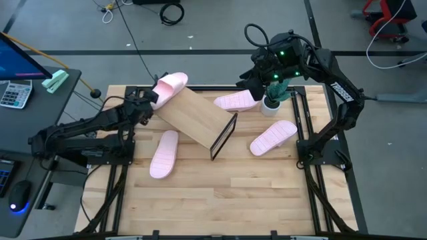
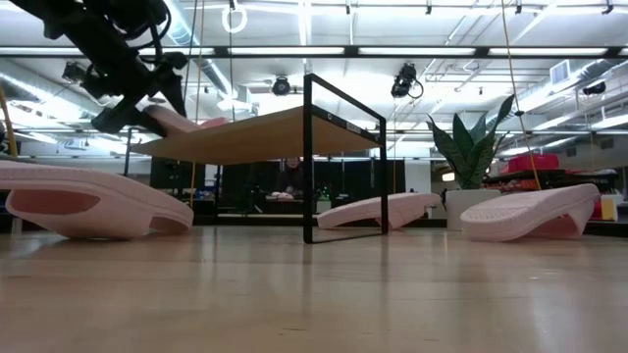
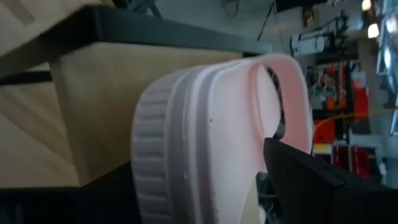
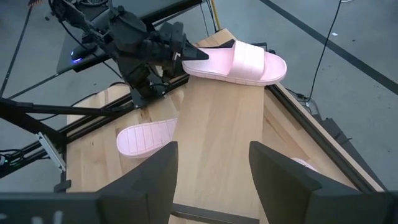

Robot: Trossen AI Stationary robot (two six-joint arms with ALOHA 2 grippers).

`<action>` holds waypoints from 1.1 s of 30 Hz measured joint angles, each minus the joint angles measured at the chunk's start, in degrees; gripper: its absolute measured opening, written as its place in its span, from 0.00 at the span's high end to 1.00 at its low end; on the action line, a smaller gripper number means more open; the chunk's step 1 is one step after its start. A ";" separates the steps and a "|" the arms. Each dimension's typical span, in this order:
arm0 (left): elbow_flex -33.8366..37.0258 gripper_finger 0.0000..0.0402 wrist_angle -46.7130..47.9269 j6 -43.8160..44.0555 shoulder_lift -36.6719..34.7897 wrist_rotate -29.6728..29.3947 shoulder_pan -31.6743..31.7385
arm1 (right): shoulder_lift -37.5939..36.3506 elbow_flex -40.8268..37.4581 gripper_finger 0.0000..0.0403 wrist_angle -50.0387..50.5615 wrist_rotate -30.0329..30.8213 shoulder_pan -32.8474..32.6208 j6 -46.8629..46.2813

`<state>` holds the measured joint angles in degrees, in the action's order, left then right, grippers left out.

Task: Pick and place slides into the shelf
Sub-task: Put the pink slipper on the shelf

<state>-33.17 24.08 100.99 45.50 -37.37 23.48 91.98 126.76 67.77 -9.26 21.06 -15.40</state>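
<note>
The shelf [image 1: 197, 117] stands slantwise at mid-table on black wire end frames. One pink slide [image 1: 172, 85] lies strap up across the plank's far-left end, with my left gripper [image 1: 153, 98] shut on its near end. Three more slides rest on the table. One lies sole up left of the shelf [image 1: 165, 153], one behind it [image 1: 237, 101] and one to its right [image 1: 273, 137]. My right gripper [image 1: 263, 77] hangs open high over the far right corner; nothing is between its fingers [image 4: 149, 177]. My left gripper holds the slide by its heel end [image 4: 198, 57], pinched through the sole's thickness. One finger [image 3: 305, 177] lies on the footbed side; the other is hidden behind the sole. The fingers come from the table's left, slanting down. The slide's strap end [image 4: 249, 62] rests on the plank's top.
A potted plant in a white pot [image 1: 271, 102] stands at the far right, below my right gripper. Black rails run along the table's left and right edges. Bare wood lies along the near part of the table [image 1: 220, 200].
</note>
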 joint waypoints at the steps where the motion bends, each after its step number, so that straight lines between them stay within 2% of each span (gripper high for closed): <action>1: 0.00 0.36 0.03 -0.48 0.00 0.51 -0.06 | 0.00 0.00 0.49 0.00 -0.01 0.00 -0.02; 10: 0.00 0.28 0.21 -1.29 -3.82 3.86 -0.52 | 0.00 0.00 0.49 0.45 0.00 0.00 -0.02; 20: 0.00 0.28 9.69 -1.14 -9.14 11.03 -0.38 | 0.00 0.00 0.49 0.45 -0.03 0.00 -0.04; 27: 0.00 0.28 10.52 -1.16 -11.13 13.75 -0.41 | 0.00 0.00 0.49 0.46 -0.11 0.00 -0.09; 33: 0.00 0.28 11.04 -1.18 -13.99 13.82 -0.43 | 0.00 0.00 0.49 1.73 -0.15 0.01 -0.22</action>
<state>-33.17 35.12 99.81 31.50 -23.55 23.05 91.98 126.76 69.50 -9.41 21.07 -15.62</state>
